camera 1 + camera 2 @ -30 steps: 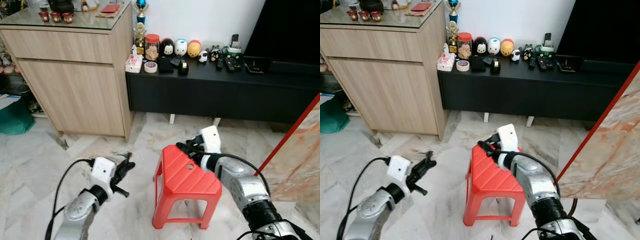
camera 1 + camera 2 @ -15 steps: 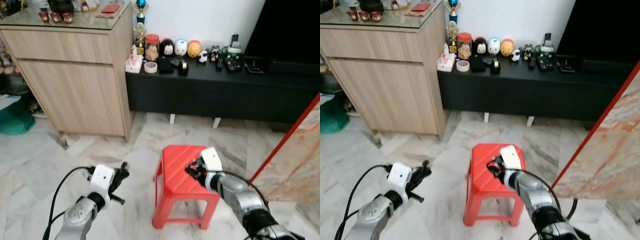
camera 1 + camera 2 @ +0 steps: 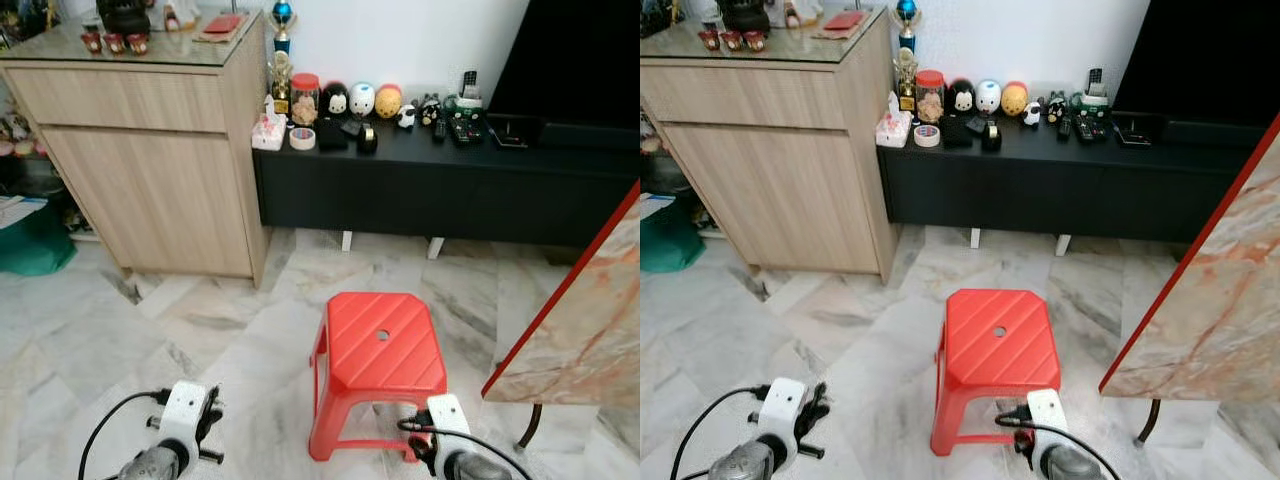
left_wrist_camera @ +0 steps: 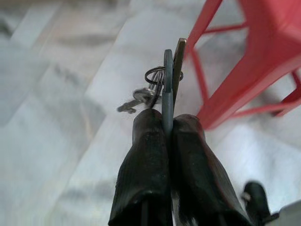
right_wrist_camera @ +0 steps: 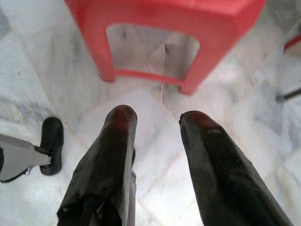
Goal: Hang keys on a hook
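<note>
My left gripper [image 4: 165,123] is shut on a bunch of keys [image 4: 160,87]: a flat key stands up between the black fingers, and a ring with smaller keys hangs beside it. In the eye views that arm [image 3: 185,425] sits low at the bottom left over the marble floor. My right gripper [image 5: 157,120] is open with nothing between its fingers, in the air above the floor just in front of the red stool [image 3: 380,345]. Its wrist [image 3: 443,428] appears at the bottom edge of the left eye view. I can make out no hook.
A wooden cabinet [image 3: 150,150] stands at the left. A low black TV bench [image 3: 440,180] with figurines, a jar and remotes runs along the wall. A marble-patterned slab with a red edge [image 3: 575,310] leans at the right. Marble floor [image 3: 210,320] lies between.
Both arms have dropped low toward the bottom of the view. The right gripper has left the stool's top and now hangs well above the floor in front of it.
</note>
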